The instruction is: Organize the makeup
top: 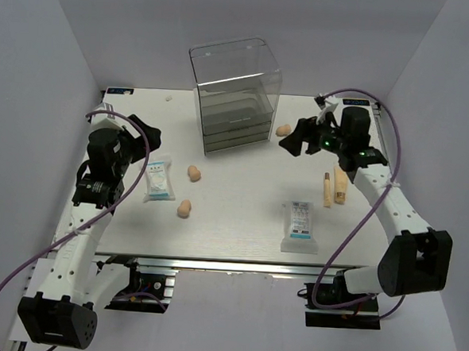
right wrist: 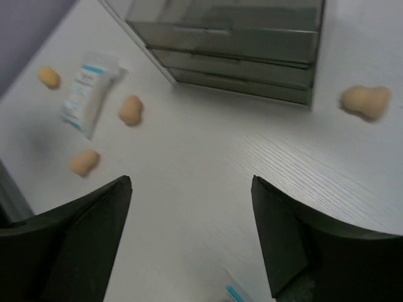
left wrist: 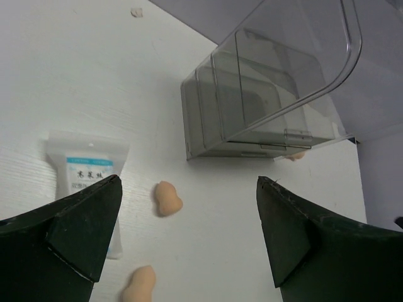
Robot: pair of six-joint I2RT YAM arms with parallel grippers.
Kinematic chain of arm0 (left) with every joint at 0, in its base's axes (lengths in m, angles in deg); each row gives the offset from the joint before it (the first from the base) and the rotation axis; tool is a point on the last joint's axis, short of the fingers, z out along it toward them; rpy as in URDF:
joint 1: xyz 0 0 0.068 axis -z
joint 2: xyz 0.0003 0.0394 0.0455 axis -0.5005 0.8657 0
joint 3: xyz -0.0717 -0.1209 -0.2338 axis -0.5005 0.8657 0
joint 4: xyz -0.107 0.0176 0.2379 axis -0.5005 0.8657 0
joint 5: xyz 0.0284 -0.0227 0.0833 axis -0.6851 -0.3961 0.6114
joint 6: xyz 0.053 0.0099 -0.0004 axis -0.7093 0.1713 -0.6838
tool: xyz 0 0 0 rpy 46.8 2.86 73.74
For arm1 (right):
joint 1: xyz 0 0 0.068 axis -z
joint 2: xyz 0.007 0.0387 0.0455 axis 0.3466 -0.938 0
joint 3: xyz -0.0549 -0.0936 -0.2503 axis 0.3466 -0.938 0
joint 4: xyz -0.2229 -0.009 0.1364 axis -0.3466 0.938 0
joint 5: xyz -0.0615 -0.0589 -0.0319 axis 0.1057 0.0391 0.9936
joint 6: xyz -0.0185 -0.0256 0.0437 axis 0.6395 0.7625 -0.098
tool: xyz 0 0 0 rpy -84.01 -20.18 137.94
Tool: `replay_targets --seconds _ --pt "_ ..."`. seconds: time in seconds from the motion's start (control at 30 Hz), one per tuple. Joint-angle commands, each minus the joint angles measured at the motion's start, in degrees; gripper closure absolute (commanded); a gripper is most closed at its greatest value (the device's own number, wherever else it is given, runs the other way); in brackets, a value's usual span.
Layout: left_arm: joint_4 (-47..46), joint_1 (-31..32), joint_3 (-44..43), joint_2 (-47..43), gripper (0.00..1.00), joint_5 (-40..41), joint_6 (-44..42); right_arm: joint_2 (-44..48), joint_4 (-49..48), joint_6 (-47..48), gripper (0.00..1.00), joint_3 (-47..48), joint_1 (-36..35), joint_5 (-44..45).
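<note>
The clear drawer box (top: 235, 96) stands at the rear of the table (top: 241, 200), drawers pushed in, the makeup loose around it: two sponges (top: 193, 173) and a sachet (top: 159, 179) front-left, a third sponge (top: 283, 131) by its right side, another sachet (top: 300, 226), stick (top: 327, 189) and tube (top: 340, 186) farther right. My left gripper (left wrist: 189, 207) and right gripper (right wrist: 192, 207) hover over the table, spread wide, grasping nothing. The sachets' blue print is too small to read.

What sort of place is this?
Probably a lab test booth: a left arm and right arm mounted at a white table, blank walls around it, makeup sponges scattered near a clear drawer box.
</note>
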Motion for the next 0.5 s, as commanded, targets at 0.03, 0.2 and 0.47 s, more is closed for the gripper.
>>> replay_targets --seconds 0.03,0.2,0.47 --pt "-5.0 0.1 3.5 -2.6 0.04 -3.2 7.1 -7.4 -22.3 -24.3 0.29 -1.6 -5.0 -1.6" --pt "-9.7 0.1 8.6 -5.9 0.04 -4.7 11.1 -15.7 -29.9 -39.3 0.64 1.6 -12.3 2.7" --pt "-22.1 0.3 15.2 -3.2 0.24 -10.3 21.1 -25.9 -32.6 -46.2 0.38 9.1 -14.6 6.1"
